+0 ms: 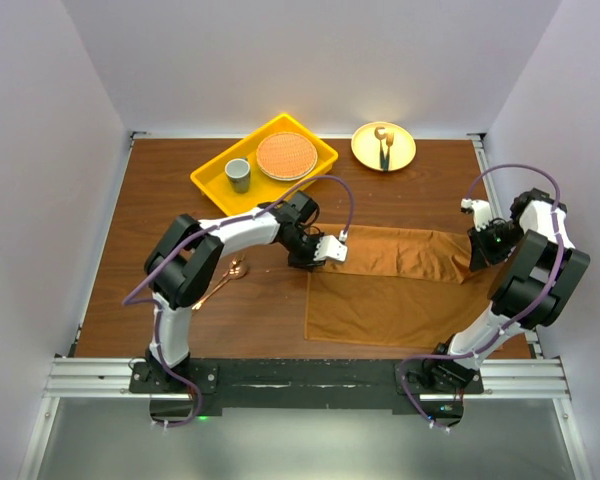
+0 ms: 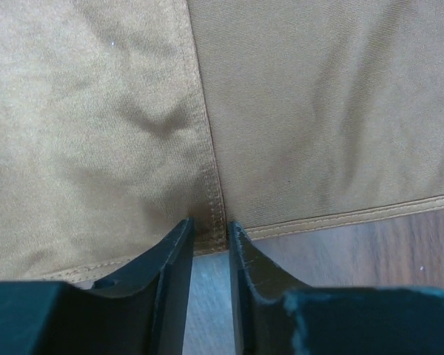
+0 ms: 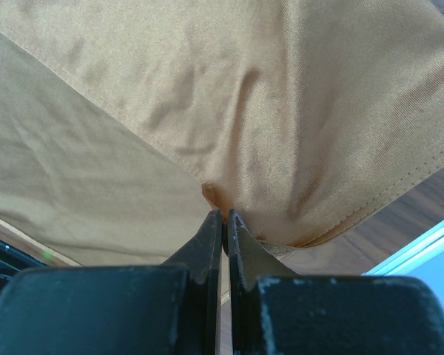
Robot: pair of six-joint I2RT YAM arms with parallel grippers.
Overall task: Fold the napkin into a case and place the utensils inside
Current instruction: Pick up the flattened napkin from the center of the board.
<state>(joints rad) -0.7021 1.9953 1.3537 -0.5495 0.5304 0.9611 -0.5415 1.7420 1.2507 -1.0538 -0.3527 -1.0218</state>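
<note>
So the rust-brown napkin (image 1: pixel 400 300) was spread on the wooden table (image 1: pixel 150 200), right of center, with most of it lying flat toward the near edge. The far strip was folded over on itself, and the right arm had hold of one end while the left was still closing at the other.

The left gripper (image 1: pixel 332 248) was at the strip's left end. On its wrist cam the jaws (image 2: pixel 209 240) were closing at the stitched hem of the napkin (image 2: pixel 318 111), right at the edge where bare wood showed.

The right gripper (image 1: pixel 477 245) was at the right end. Its wrist cam showed the jaws (image 3: pixel 223 222) nearly touching, with a bunched corner of the napkin (image 3: pixel 281 96) clamped between them.

The copper spoon (image 1: pixel 236 268) lay on the table left of the napkin, partly hidden under the left arm and not touching the cloth.

At the far side, a yellow tray (image 1: pixel 208 178) held a grey cup (image 1: pixel 238 174) and a woven round mat (image 1: pixel 285 155). Right of the tray sat a yellow plate (image 1: pixel 405 155) with a dark-handled utensil (image 1: pixel 384 148) on it.
</note>
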